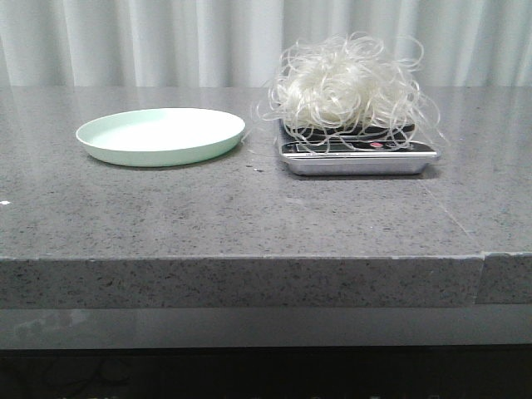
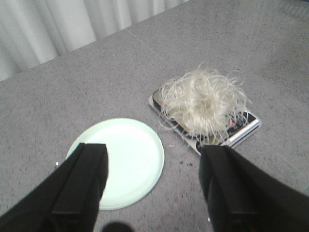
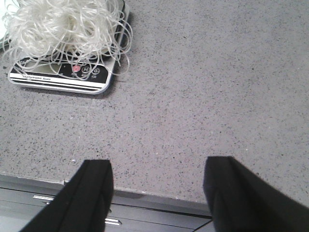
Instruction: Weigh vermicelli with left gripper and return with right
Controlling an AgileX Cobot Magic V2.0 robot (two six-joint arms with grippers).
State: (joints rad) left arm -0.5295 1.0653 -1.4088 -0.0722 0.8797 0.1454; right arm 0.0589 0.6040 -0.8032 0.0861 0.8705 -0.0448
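Vermicelli [image 1: 345,83] is heaped on scale [image 1: 359,156] at plate's [image 1: 160,135] 3 o'clock on worktop [image 1: 249,216]; both jaws are spread apart, empty.

I seem to be working in a kitchen-style test setup: a speckled grey stone surface [image 1: 249,216], pale curtains [image 1: 166,41] behind, a digital scale [image 1: 359,156], drawer handles [image 3: 46,198] below.

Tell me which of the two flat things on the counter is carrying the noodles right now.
The scale, on the right: the vermicelli is heaped on it. The mint-green plate to its left holds nothing.
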